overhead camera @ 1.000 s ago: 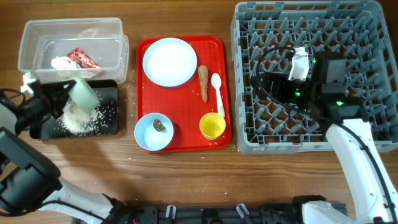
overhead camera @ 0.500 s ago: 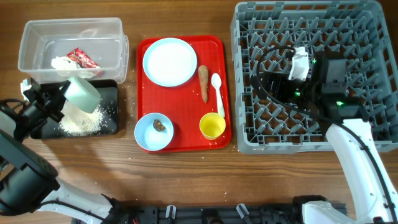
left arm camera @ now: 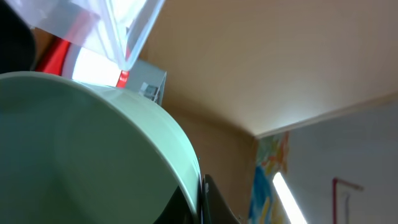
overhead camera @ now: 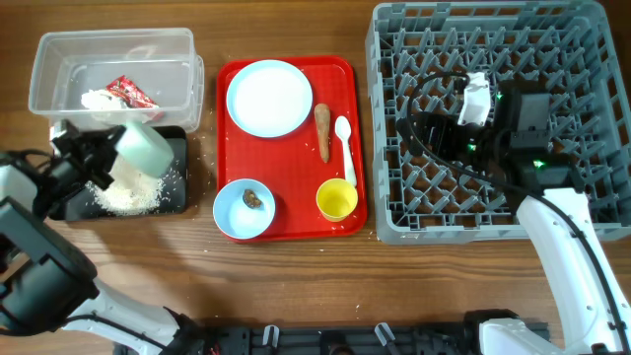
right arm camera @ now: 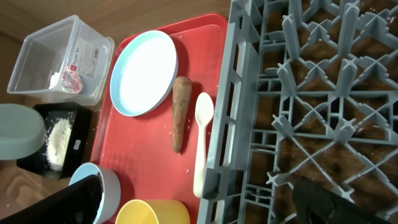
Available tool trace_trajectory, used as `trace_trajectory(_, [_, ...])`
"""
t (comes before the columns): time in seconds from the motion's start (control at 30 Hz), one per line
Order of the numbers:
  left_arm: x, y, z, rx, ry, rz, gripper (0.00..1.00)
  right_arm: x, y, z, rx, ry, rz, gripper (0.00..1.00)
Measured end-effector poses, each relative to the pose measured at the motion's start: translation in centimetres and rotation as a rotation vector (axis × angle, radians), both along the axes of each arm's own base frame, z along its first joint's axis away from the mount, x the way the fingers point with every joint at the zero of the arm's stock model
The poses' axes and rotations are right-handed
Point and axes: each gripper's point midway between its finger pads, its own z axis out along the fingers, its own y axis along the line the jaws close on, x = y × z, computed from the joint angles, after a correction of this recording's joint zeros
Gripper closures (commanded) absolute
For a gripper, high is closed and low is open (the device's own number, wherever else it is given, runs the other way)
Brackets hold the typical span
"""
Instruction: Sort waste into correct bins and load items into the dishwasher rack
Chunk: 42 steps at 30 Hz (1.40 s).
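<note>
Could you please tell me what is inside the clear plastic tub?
The clear tub holds a crumpled red-and-white wrapper with white tissue beside it. Anything beneath those two is covered.

Bottom of frame: bare table strip (overhead camera: 325,286), free passage. Centre: red tray (overhead camera: 296,166) crowded with plate (overhead camera: 269,98), carrot stick (overhead camera: 322,131), spoon (overhead camera: 344,148), cup (overhead camera: 336,199), bowl (overhead camera: 245,209). Right: right arm (overhead camera: 523,118) over rack (overhead camera: 394,232). Left: tilted bowl (overhead camera: 141,148) and left arm (overhead camera: 30,187) hang over black tray (overhead camera: 175,202).

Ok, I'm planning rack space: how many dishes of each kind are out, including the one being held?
Plate: 1
Bowl: 2
Cup: 1
Spoon: 1
Total: 5
</note>
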Motion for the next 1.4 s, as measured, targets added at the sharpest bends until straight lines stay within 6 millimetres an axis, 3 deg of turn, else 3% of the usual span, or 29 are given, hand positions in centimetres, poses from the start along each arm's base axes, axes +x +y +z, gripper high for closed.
trace_trajectory(0.13, [1.1, -4.6, -0.5, 0.095, -0.042, -0.135, 0.96, 0.1, 0.0, 0.1, 0.005, 0.000, -0.005, 0.00])
trace_trajectory(0.4, [2.5, -19.7, -1.4, 0.509, -0.148, -0.526, 0.96, 0.2, 0.0, 0.2, 0.009, -0.006, -0.009, 0.00])
trace_trajectory(0.47, [2.2, -22.4, -2.0, 0.611, -0.144, -0.583, 0.96, 0.2, 0.0, 0.2, 0.009, -0.006, -0.009, 0.00])
trace_trajectory(0.53, [1.3, -25.9, -3.7, 0.780, -0.127, -0.665, 0.96, 0.2, 0.0, 0.2, 0.009, -0.006, -0.009, 0.00])
trace_trajectory(0.63, [-1.1, -28.9, -7.7, 1.111, -0.051, -0.769, 0.96, 0.2, 0.0, 0.2, 0.009, -0.006, -0.010, 0.00])
trace_trajectory(0.7, [-2.0, -30.5, -9.1, 1.301, -0.073, -0.807, 0.96, 0.2, 0.0, 0.2, 0.009, -0.006, -0.009, 0.00])
trace_trajectory(0.77, [-2.9, -32.1, -11.0, 1.505, -0.106, -0.842, 0.83, 0.2, 0.0, 0.2, 0.009, -0.006, -0.009, 0.00])
trace_trajectory(0.87, [-3.3, -32.1, -12.7, 1.669, -0.104, -0.852, 0.55, 0.1, 0.0, 0.1, 0.009, -0.001, -0.010, 0.00])
trace_trajectory(0.97, [-3.0, -31.3, -13.8, 1.816, -0.087, -0.829, 0.45, 0.1, 0.0, 0.1, 0.008, 0.001, -0.010, 0.00])
trace_trajectory(1.1, [-2.0, -29.8, -13.3, 1.882, -0.046, -0.764, 0.41, 0.1, 0.0, 0.1, 0.008, 0.001, -0.010, 0.00])
trace_trajectory(1.2, [-1.2, -28.6, -11.8, 1.877, 0.029, -0.704, 0.39, 0.1, 0.0, 0.1, 0.008, 0.001, -0.010, 0.00])
trace_trajectory(1.3, [-0.4, -28.0, -8.6, 1.801, 0.066, -0.640, 0.39, 0.1, 0.0, 0.1, 0.008, 0.002, -0.010, 0.00])
trace_trajectory(1.4, [-1.9, -27.1, -6.6, 1.722, 0.123, -0.637, 0.39, 0.1, 0.0, 0.1, 0.008, 0.002, -0.010, 0.00])
